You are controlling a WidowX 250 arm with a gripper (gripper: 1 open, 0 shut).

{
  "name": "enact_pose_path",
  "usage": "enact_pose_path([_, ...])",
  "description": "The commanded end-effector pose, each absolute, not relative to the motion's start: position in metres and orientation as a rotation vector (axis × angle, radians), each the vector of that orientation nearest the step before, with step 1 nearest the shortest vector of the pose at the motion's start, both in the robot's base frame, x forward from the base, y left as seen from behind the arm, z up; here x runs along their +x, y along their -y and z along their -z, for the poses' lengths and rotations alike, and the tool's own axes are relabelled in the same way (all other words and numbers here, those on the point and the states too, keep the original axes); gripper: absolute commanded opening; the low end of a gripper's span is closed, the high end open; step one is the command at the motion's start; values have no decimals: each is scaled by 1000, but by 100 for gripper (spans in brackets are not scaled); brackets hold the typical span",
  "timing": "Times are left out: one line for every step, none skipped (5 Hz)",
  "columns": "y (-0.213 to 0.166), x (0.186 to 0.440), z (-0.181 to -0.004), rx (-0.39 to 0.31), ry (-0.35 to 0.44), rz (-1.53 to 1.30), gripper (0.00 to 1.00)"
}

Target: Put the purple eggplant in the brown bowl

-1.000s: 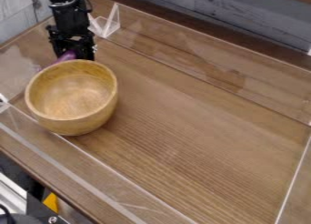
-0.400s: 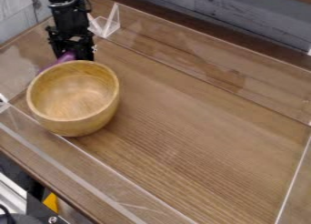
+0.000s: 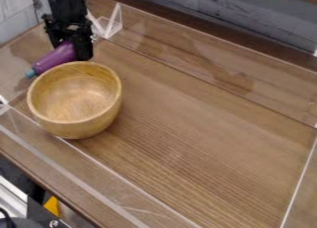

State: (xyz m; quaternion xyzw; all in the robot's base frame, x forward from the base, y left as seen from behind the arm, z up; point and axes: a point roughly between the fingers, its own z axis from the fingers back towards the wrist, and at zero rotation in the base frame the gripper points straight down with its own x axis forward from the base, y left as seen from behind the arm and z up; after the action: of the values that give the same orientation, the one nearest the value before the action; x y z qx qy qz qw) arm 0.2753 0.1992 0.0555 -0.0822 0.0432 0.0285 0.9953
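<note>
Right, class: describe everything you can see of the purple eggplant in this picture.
The purple eggplant is a small, glossy, smooth toy, plastic by the look of it, elongated and rounded. It lies tilted, one end up in the closed jaws of the gripper, the other end pointing down and left. It sits just behind the brown bowl, above its far rim. Whether it touches the table cannot be told.

The black end effector [image 3: 67,44] pointed down at the far left of the wooden desk [image 3: 198,120], closed on the purple eggplant [image 3: 54,57], which tilted out to its left. Just below stood the brown bowl [image 3: 74,98], upright and empty.
</note>
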Motion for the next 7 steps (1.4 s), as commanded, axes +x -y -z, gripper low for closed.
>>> enact_pose_path([-206, 275, -91, -110, -4, -66, 0])
enact_pose_path([-206, 273, -93, -111, -4, -67, 0])
enact_pose_path([-205, 271, -95, -111, -3, -68, 0])
enact_pose_path([-205, 269, -97, -110, -3, -70, 0])
enact_pose_path([-204, 268, -99, -109, -3, -72, 0])
enact_pose_path([-201, 264, -101, -105, -3, -70, 0])
enact_pose_path([-198, 261, -105, -101, -2, -71, 0])
